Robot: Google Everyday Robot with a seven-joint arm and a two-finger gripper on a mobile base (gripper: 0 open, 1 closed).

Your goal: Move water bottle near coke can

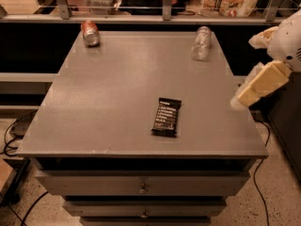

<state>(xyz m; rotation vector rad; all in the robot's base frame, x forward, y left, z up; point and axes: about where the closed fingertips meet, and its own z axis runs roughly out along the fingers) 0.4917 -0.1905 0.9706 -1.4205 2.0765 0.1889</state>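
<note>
Water bottle point(201, 43) first: where does it lie?

— On its side by the far right corner of the counter point(108, 102), close to the far edge and running roughly front to back. It is clear, crinkled plastic. Nothing touches it.

And the coke can point(90, 33)?

— By the far left corner, also lying down, with its silver end turned toward the front. The two are well apart, with nearly the whole far edge between them.

Where is the gripper point(256, 88)?

— Off the right edge of the counter, about halfway along it and nearer the front than the bottle. It hangs in the air, touching nothing on the counter. A pale yellowish part slants down and to the left from the white arm point(289, 41), its tip just at the counter's right edge. The arm comes in from the right border of the view. The gripper is wide open.

What else is on top?

— A black snack bar point(166, 116), flat, right of centre and toward the front edge.

And around it?

— The counter is plain grey with drawers point(141, 185) below. A metal railing point(164, 6) runs behind the far edge. Cables point(11, 135) trail on the speckled floor at the left.
</note>
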